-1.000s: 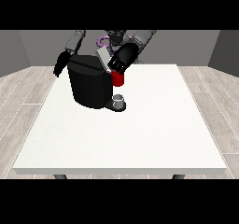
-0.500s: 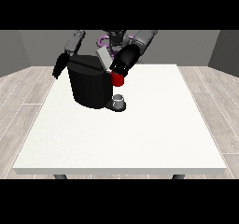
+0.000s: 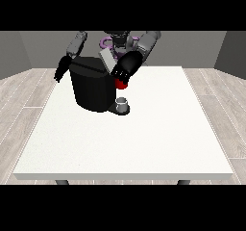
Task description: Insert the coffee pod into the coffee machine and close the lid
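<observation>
The black coffee machine (image 3: 92,89) stands on the white table (image 3: 144,138) at the back left. Its grey lid (image 3: 107,61) slants up over the top. The hand at the view's right (image 3: 127,65) is beside the lid's right edge, just above a red thing at the machine (image 3: 121,83). A small grey thing (image 3: 123,103) sits on the machine's base at the front. The hand at the view's left (image 3: 61,71) hangs beside the machine's left wall with its fingers pointing down, holding nothing.
The table's front edge (image 3: 125,176) lies towards the camera. The robot's body (image 3: 116,38) stands behind the machine. Wooden floor surrounds the table.
The hand at the view's right has sunk slightly, but the grey lid has not. The hand at the view's left has barely moved.
</observation>
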### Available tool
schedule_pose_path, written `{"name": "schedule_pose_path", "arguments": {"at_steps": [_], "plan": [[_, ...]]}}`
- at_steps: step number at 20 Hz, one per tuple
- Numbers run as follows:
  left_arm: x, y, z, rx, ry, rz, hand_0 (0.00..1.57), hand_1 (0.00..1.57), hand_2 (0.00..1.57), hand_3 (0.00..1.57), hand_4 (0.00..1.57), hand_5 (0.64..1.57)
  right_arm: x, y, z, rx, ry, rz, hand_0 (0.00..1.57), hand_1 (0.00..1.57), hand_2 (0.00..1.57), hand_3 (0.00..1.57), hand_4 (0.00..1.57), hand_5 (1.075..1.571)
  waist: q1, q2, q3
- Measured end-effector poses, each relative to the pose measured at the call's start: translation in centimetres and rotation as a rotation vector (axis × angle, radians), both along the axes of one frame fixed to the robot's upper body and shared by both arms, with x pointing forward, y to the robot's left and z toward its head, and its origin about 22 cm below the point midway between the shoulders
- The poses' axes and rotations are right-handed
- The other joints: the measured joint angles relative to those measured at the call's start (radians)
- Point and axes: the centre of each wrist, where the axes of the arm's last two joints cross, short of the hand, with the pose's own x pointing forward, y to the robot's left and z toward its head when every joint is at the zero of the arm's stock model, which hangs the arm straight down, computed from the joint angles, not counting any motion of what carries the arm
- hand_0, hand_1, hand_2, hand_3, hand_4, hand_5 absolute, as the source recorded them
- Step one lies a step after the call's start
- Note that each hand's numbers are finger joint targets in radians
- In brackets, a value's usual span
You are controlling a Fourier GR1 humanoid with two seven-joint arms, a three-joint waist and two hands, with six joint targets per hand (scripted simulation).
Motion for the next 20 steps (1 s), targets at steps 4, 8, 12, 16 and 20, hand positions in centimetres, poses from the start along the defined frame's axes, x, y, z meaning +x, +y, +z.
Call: {"name": "schedule_pose_path", "arguments": {"at_steps": [4,8,12,16,20], "plan": [[0.0,-0.8,0.1,0.003,-0.023,-0.019,1.23,1.23,1.21,0.97,0.0,1.571,0.3,-0.6,0.0,-0.007,0.003,-0.007,0.0,0.0,0.0,0.0,0.07,1.571,0.008,-0.002,0.0003],[-0.2,-0.3,0.7,0.019,-0.057,-0.026,1.14,1.14,1.12,0.84,0.0,1.571,0.3,-0.9,-0.1,-0.016,-0.005,-0.01,0.0,0.0,0.0,0.0,0.11,1.571,0.004,0.012,0.0005],[-0.3,0.4,1.0,0.054,-0.095,-0.029,0.92,0.92,0.98,0.69,0.0,1.571,0.2,-0.4,0.2,-0.02,-0.017,-0.006,0.0,0.0,0.0,0.0,0.11,1.571,0.0,0.022,0.0011],[-0.5,1.2,1.8,0.083,-0.14,-0.025,0.0,0.0,0.69,0.55,0.0,1.571,0.6,-0.1,1.1,-0.023,-0.039,-0.01,0.0,0.0,0.0,0.0,0.2,1.571,-0.002,0.047,0.0012],[-0.6,1.7,2.2,0.107,-0.141,-0.001,0.0,0.0,0.59,0.46,0.0,1.571,0.5,0.0,1.0,-0.04,-0.033,-0.013,0.0,0.0,0.0,0.0,0.12,1.571,-0.008,0.044,0.0012]]}}
